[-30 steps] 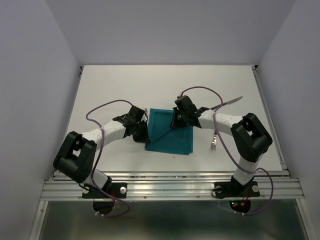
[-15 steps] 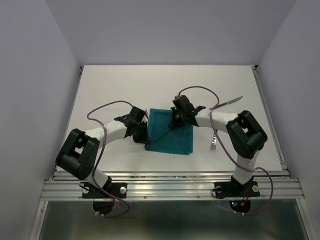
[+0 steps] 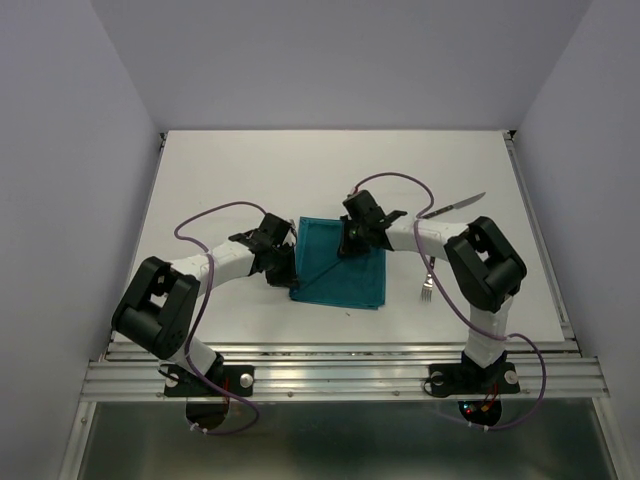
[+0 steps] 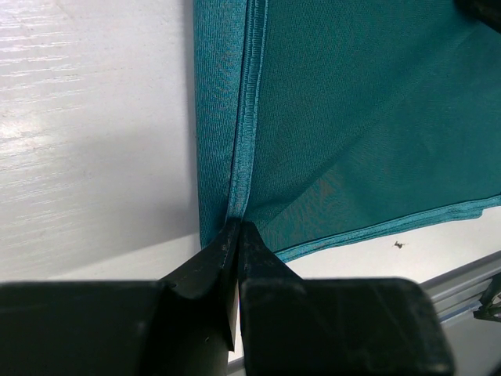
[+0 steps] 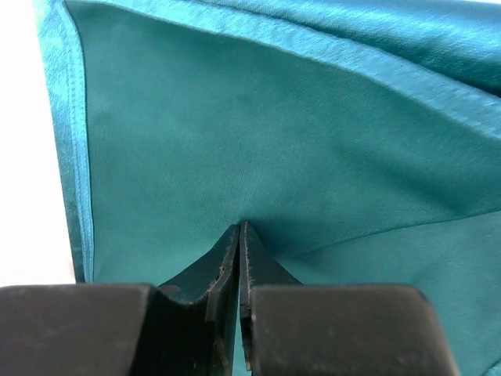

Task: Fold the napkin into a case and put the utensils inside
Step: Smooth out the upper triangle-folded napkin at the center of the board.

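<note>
The teal napkin [image 3: 350, 280] lies partly folded at the table's middle, with a diagonal crease running between the two grippers. My left gripper [image 3: 288, 263] is at its left edge, shut on the napkin's hem [image 4: 244, 141], which runs straight into the closed tips [image 4: 237, 225]. My right gripper [image 3: 348, 243] is over the napkin's upper part, shut on a pinch of the napkin [image 5: 235, 141] at its tips [image 5: 239, 225]. The silver fork [image 3: 427, 288] lies right of the napkin. The knife [image 3: 458, 206] lies further back on the right. No case is formed.
White table [image 3: 250, 170] with a raised rail along its near edge [image 3: 340, 350]. Purple cables loop above both arms. The right arm's elbow [image 3: 485, 265] stands close beside the fork.
The right arm's elbow has swung a little left and its gripper has crept slightly up and left on the napkin. The left arm has barely shifted. Both grips are unchanged.
</note>
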Robot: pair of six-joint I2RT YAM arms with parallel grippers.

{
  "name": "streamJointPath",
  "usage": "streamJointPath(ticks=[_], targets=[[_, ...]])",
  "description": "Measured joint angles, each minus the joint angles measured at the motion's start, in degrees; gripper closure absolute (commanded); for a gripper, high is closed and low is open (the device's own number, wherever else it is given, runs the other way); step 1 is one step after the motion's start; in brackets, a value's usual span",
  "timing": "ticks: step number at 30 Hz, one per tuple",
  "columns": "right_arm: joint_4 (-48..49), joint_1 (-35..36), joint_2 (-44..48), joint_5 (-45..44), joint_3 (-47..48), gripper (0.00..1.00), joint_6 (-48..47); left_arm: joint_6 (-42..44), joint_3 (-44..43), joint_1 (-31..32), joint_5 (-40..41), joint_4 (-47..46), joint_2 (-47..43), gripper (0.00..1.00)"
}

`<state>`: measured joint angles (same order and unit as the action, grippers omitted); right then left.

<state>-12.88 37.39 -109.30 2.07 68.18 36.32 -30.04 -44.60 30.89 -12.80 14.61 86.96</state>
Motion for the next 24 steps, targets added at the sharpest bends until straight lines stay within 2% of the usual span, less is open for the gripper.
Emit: streamJointPath(ticks=[24], targets=[[-1.1,-13.1,-1.9,-2.6,3.7,0.93,-4.0,0.0,0.0,0.0,-0.1,-0.2,0.0,0.88]])
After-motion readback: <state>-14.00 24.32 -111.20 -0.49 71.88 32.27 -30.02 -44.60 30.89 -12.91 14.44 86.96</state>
